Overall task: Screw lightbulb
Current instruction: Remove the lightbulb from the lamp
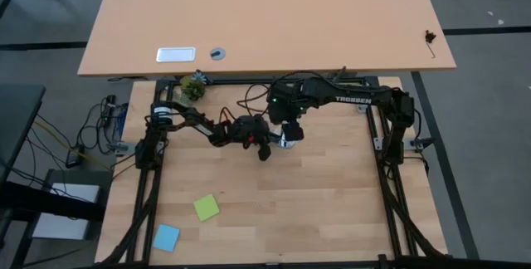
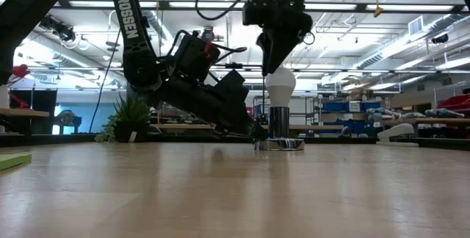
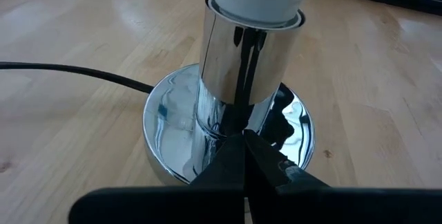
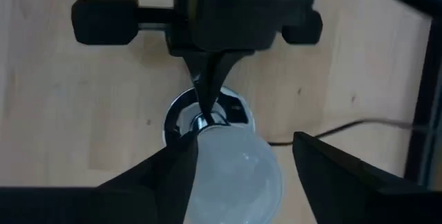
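Matte black, the right gripper (image 4: pixel 238 165) hangs point-down over the lightbulb (image 2: pixel 280 84), fingers spread to either side of the frosted white globe; whether they grip it I cannot tell. The bulb stands upright in a mirror-bright chrome socket (image 3: pixel 250 58). The left gripper (image 3: pixel 246 156), pinched shut, presses the socket's round base (image 3: pixel 166 124) on the pale wooden table (image 1: pixel 332 202).

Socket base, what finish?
Shiny mirror chrome socket base, black cord attached; clearest in left wrist view.
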Tool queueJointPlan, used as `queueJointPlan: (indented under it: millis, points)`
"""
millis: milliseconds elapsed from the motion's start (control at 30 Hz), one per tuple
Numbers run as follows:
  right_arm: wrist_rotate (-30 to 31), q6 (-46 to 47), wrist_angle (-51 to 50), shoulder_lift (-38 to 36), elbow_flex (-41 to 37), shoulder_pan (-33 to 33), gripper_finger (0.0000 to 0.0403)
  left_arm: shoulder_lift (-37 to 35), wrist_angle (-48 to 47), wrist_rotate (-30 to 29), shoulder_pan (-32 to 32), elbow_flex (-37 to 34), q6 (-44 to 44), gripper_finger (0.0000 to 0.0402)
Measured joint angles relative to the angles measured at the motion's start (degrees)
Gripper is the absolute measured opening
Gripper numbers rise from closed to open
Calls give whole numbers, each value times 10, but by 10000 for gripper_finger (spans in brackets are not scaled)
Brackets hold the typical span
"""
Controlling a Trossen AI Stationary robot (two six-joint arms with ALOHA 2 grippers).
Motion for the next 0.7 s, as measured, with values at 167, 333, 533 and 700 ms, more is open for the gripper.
queueJointPlan:
  millis: [167,333,533,700]
  points:
    - [7,10,6,0,4,15,223,0,-2,3,0,0,0,0]
    - [19,192,-19,0,37,31,226,0,-6,4,0,0,0,0]
    - [18,343,-71,0,49,29,253,0,-7,9,0,1,7,0]
    - [36,367,-63,0,49,28,292,0,-8,11,0,1,7,0]
